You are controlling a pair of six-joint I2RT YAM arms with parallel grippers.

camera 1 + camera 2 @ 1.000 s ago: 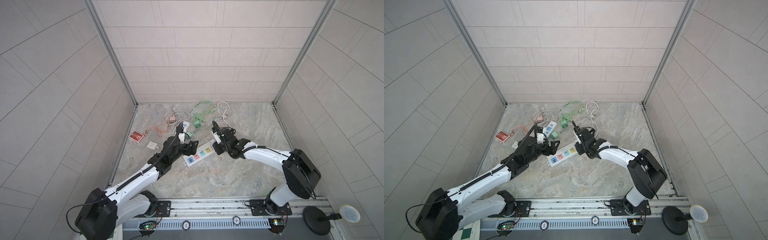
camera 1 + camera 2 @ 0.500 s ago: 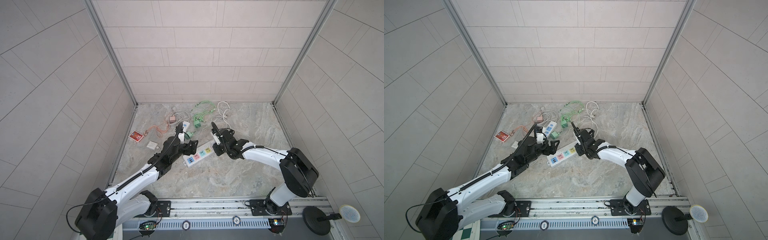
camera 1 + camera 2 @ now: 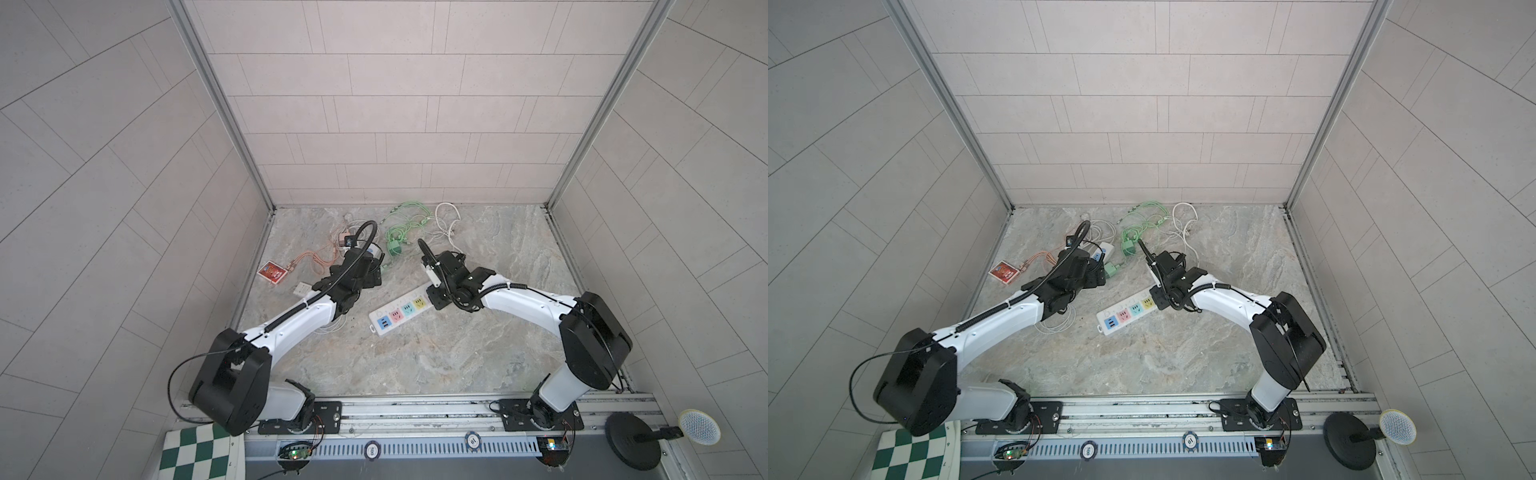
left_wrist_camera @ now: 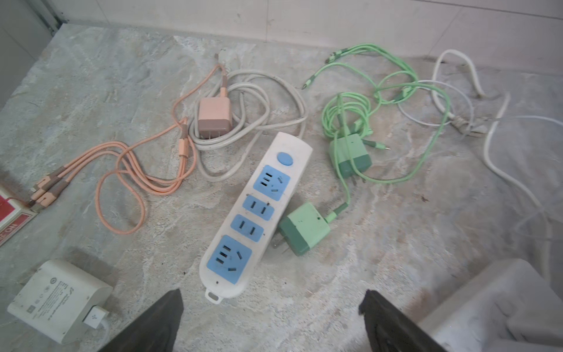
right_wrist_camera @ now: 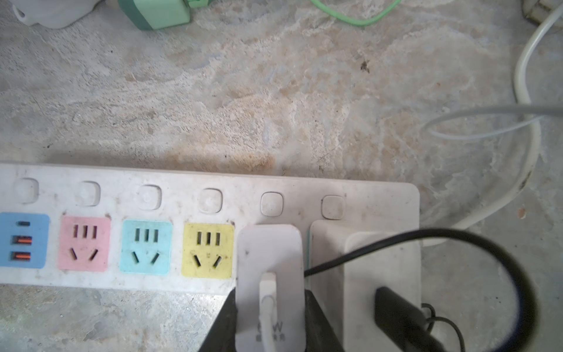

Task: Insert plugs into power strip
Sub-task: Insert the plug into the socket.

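Observation:
The power strip with pink, teal and yellow sockets lies mid-floor in both top views. At its far end a white plug sits in a socket, and my right gripper is shut on it, a finger against each side. A second white plug with a black cable is seated beside it. My left gripper hangs open over bare floor, just short of a second strip with blue sockets. Loose plugs lie around that one: two mint green and one pink.
A red card pack lies near the left wall. A white adapter box sits by my left gripper. Tangled pink, green and white cables cover the back of the floor. Walls close in on three sides.
My right arm has crept slightly left at the strip's end with the white plug between its fingers. The left arm has moved too.

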